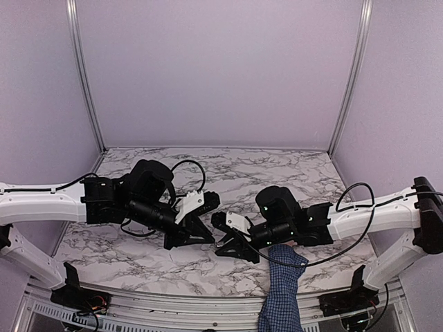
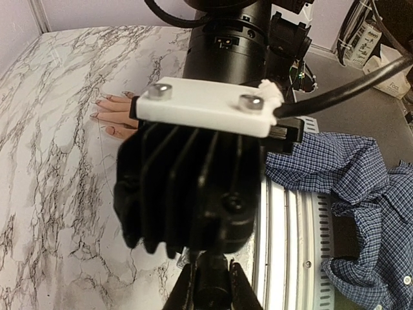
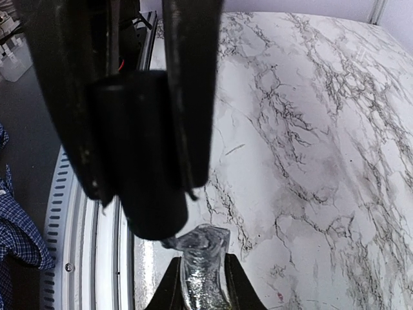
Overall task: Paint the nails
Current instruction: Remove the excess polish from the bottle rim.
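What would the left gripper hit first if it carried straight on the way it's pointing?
Most likely the right gripper: its black ribbed body with a white plate fills the view directly ahead of the left gripper. The exact gap is unclear.

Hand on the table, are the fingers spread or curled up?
Neither. In the left wrist view the hand lies flat on the table, fingers straight and close together, nails facing up.

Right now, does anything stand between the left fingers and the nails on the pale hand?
Yes. In the left wrist view the right arm's black finned housing with its white plate sits directly ahead of the left fingers and hides most of the pale hand. Only its fingertips and nails show past the housing's left edge.
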Robot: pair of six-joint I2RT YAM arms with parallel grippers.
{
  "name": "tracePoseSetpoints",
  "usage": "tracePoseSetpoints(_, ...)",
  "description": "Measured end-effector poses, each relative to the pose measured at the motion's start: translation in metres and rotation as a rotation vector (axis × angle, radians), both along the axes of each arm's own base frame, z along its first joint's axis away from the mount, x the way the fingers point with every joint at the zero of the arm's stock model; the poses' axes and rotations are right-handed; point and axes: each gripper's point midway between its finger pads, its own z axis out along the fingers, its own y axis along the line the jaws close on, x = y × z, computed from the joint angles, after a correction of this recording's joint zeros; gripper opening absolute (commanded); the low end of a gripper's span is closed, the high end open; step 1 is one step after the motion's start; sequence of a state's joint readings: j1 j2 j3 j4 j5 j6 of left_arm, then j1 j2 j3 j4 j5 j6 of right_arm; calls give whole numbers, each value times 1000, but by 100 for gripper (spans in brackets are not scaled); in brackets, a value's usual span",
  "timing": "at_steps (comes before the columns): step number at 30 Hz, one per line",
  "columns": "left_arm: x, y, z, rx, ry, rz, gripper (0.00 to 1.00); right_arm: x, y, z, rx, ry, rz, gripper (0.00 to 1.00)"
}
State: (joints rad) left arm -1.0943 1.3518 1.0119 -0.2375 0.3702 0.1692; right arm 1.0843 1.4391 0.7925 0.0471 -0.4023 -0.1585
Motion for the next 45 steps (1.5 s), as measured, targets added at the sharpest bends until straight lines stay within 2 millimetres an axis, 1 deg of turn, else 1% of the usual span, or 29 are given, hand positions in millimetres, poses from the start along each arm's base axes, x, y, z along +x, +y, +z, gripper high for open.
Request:
tracePoseSetpoints(4, -2, 0, 3, -10, 4, -9, 0, 1, 0, 0, -1, -3, -4, 0)
tracePoseSetpoints(11, -2, 0, 3, -9, 2, -7, 0, 1, 0, 3, 7, -6, -4, 0)
tracePoseSetpoints(22, 4, 2, 2, 0, -16, 19, 0, 0, -1, 3, 9, -7, -3, 0)
tracePoseSetpoints(31, 6, 4, 9, -14, -30, 31, 0, 0, -1, 4, 10, -8, -3, 0)
tracePoseSetpoints(38, 11, 5, 8, -9, -40, 50, 0, 0, -1, 3, 10, -10, -1, 0)
tracePoseSetpoints(45, 14, 6, 8, -3, -50, 66, 0, -1, -3, 8, 21, -17, 4, 0)
